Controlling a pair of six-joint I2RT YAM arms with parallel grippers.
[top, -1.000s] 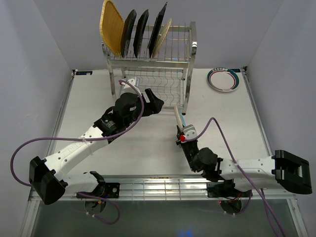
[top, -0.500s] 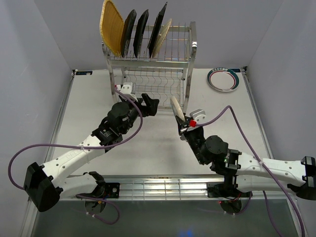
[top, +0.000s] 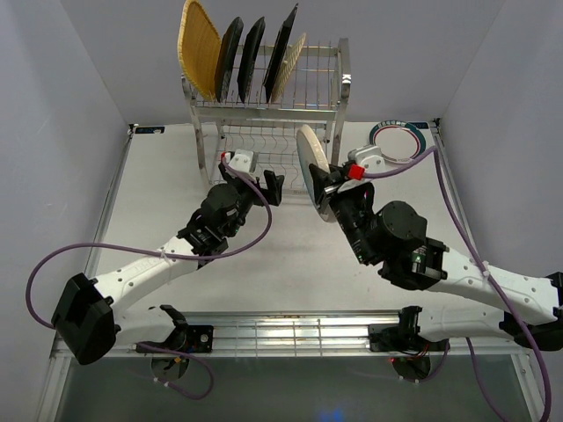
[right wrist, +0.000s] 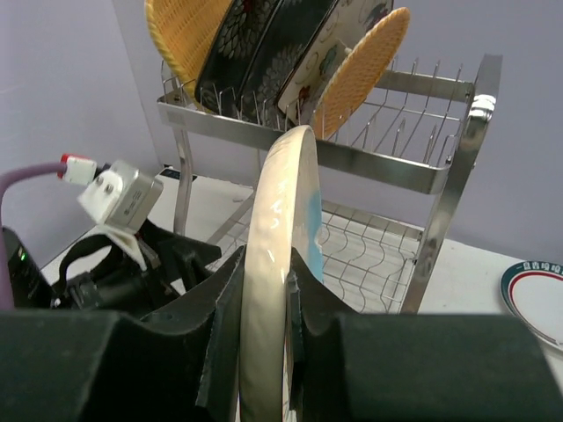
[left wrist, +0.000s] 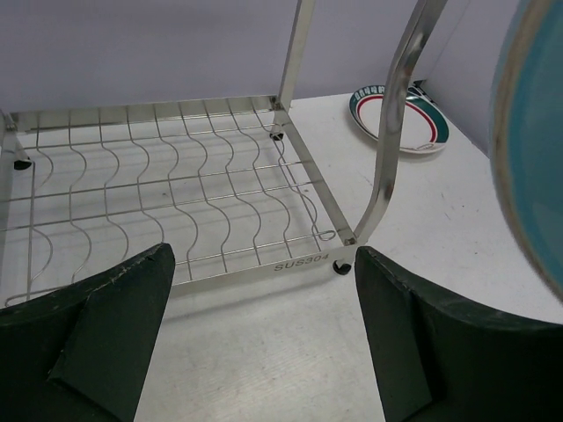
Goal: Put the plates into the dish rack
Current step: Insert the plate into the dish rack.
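The right claw (right wrist: 264,299) clamps the cream-blue round plate (top: 310,158) upright just before the dish rack (top: 268,105); the left claw (left wrist: 262,290) gapes wide, empty, facing its lower shelf (left wrist: 176,202). 5 plates (top: 251,57) stand in its upper tier; the teal-rimmed plate (top: 398,141) lies to its right.

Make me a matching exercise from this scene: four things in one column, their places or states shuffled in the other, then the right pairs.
Column A
1. round cream-and-blue plate
2. round white teal-rimmed plate
3. leftmost woven orange-tan plate
4. left pincer

Column B
a. open, empty
b. standing in the shiny steel wire dish rack's top tier
c. gripped on edge by the right pincer
d. flat on the white table

Pairs: 1-c; 2-d; 3-b; 4-a
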